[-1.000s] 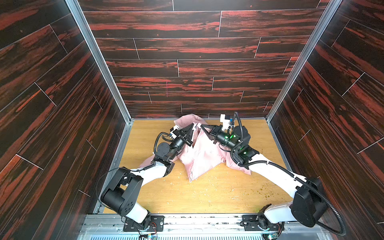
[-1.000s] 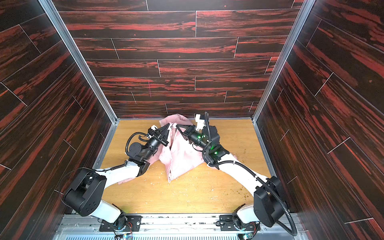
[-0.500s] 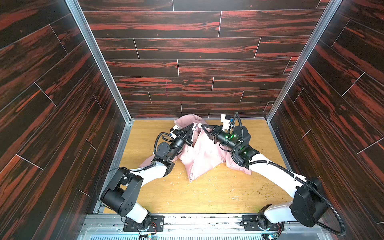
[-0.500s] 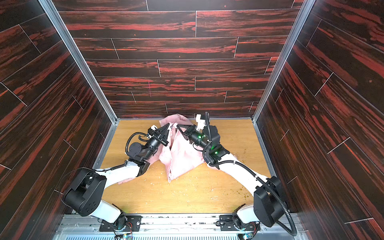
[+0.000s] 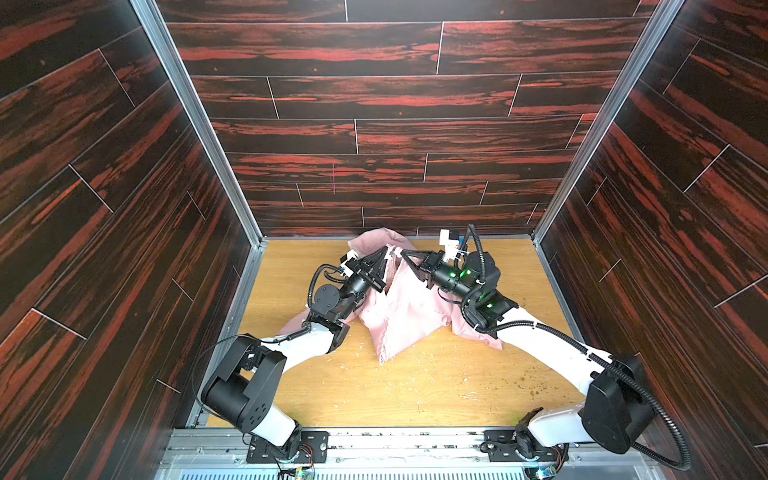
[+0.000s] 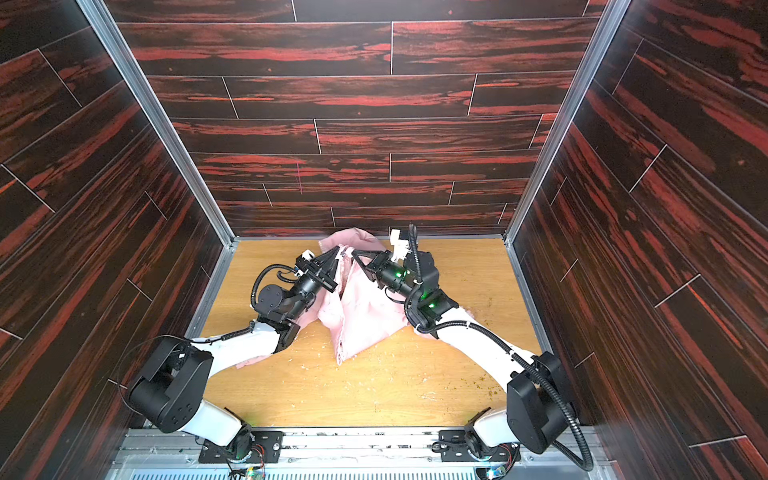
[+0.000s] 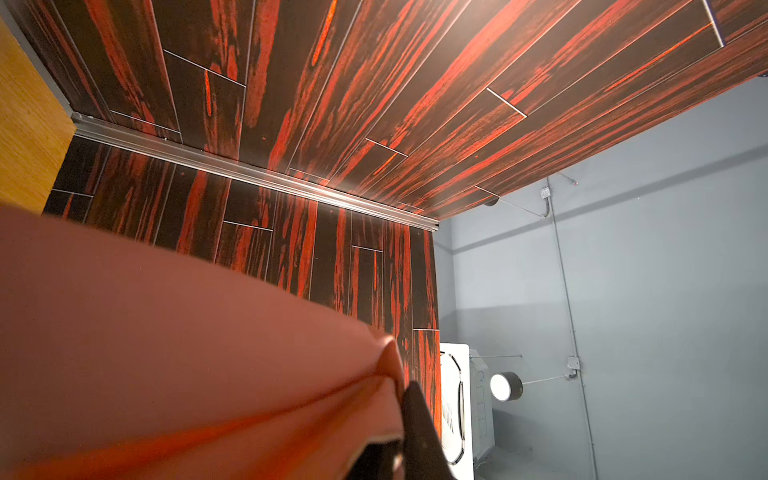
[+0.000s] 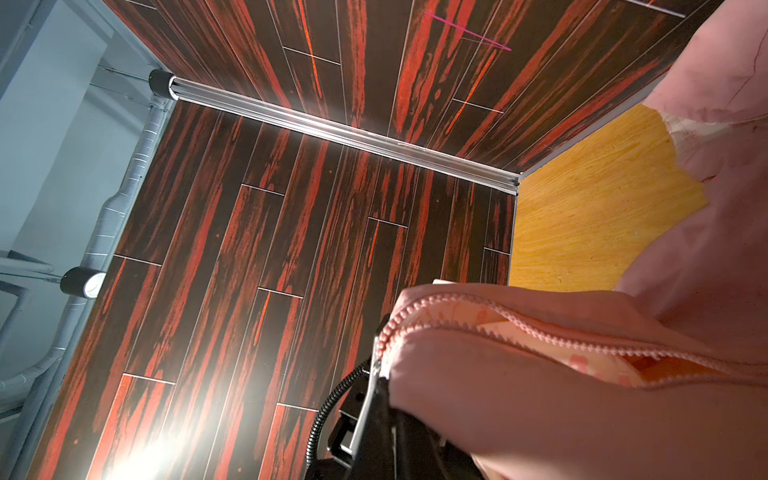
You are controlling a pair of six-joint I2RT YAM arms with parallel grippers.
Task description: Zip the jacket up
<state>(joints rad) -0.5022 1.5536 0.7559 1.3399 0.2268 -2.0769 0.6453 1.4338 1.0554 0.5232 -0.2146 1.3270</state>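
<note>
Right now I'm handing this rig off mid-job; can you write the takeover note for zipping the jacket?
The left gripper is shut on a fold of the jacket near its far end.
The right gripper is shut on the zipper edge, close beside it.
The jacket lies rumpled on the table, with its far end apparently lifted between the two grippers.
Done: both sides are gripped.
Left: the teeth rows stand apart with lining showing between them, so the zip is not closed. The slider is not clearly visible.

Open tabletop [image 5: 415, 390] in front of jacket [image 5: 407, 307]
</note>
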